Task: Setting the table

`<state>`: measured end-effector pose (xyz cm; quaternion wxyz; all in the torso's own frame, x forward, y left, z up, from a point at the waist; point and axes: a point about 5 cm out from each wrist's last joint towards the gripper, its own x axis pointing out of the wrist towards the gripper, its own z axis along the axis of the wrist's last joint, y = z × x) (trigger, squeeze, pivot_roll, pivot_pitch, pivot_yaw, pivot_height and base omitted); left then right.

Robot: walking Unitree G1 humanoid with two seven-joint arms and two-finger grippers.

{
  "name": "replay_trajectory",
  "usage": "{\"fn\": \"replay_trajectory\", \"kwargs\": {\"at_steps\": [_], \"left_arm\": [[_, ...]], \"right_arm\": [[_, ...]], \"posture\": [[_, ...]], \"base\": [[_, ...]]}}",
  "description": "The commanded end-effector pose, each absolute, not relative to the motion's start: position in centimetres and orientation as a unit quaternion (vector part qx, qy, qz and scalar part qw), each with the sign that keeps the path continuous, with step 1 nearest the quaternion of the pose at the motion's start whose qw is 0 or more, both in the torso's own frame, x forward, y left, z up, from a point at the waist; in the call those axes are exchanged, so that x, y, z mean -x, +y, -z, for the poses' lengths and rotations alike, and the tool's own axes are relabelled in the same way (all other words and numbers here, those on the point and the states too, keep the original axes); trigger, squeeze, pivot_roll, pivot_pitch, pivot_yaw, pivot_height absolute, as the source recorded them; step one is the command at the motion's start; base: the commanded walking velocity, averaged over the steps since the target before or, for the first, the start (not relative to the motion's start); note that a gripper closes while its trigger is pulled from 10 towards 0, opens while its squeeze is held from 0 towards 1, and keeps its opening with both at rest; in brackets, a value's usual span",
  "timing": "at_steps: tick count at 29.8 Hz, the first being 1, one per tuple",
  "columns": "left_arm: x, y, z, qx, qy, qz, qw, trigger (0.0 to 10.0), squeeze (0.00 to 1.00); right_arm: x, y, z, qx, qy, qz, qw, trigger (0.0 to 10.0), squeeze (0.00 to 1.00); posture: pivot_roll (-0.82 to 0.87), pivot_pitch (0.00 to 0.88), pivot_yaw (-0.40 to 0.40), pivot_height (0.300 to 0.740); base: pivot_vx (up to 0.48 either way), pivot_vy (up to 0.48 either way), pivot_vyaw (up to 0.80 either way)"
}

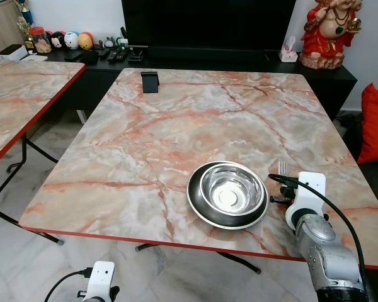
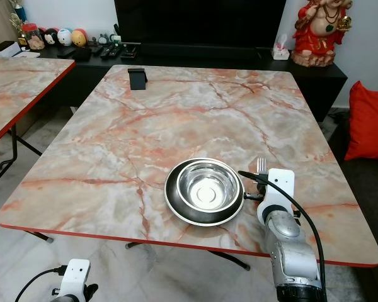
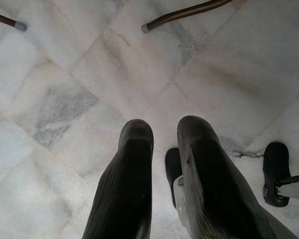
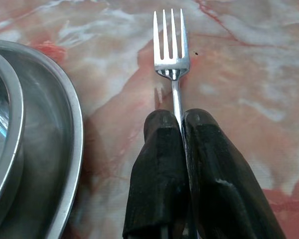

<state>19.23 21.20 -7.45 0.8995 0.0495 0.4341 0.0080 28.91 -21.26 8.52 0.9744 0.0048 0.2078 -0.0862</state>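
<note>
The right gripper [image 4: 182, 122] is clenched on one thin steel fork [image 4: 172, 59], four tines pointing to 12 o'clock, at 3 o'clock of one round steel bowl [image 1: 232, 187] sitting in one shallow dark-rimmed plate [image 1: 198, 207]. All are above the glossy marble-patterned surface [image 1: 176, 126]. The left gripper [image 3: 162, 142] hangs released, fingers a little apart, over the pale stone floor [image 3: 65, 74].

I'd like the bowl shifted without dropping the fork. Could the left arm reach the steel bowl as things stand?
Probably not: the left gripper hangs below the table edge over the floor, while the steel bowl sits by the right gripper.
</note>
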Motion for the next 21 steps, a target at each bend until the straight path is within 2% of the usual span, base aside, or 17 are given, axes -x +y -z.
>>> {"fn": "replay_trajectory", "kwargs": {"at_steps": [1, 13, 21], "left_arm": [[-19.1, 21.3, 7.6, -0.048, 0.443, -0.009, 0.895, 10.0, 0.00], [-19.1, 21.3, 7.5, -0.048, 0.441, -0.008, 0.896, 10.0, 0.00], [-19.1, 21.3, 7.5, -0.050, 0.441, -0.008, 0.896, 10.0, 0.00]], "right_arm": [[-29.2, -21.0, -8.7, -0.010, 0.203, 0.082, 0.976, 10.0, 0.00], [-29.2, -19.4, -7.6, -0.026, 0.210, 0.051, 0.976, 10.0, 0.00], [-28.9, -19.6, -7.0, -0.021, 0.217, 0.058, 0.974, 10.0, 0.00]], "posture": [[-0.03, 0.000, -0.005, 0.740], [-0.03, 0.000, -0.004, 0.740], [-0.03, 0.000, -0.003, 0.740]], "base": [[0.000, 0.000, 0.00], [0.000, 0.000, 0.00], [0.000, 0.000, 0.00]]}}
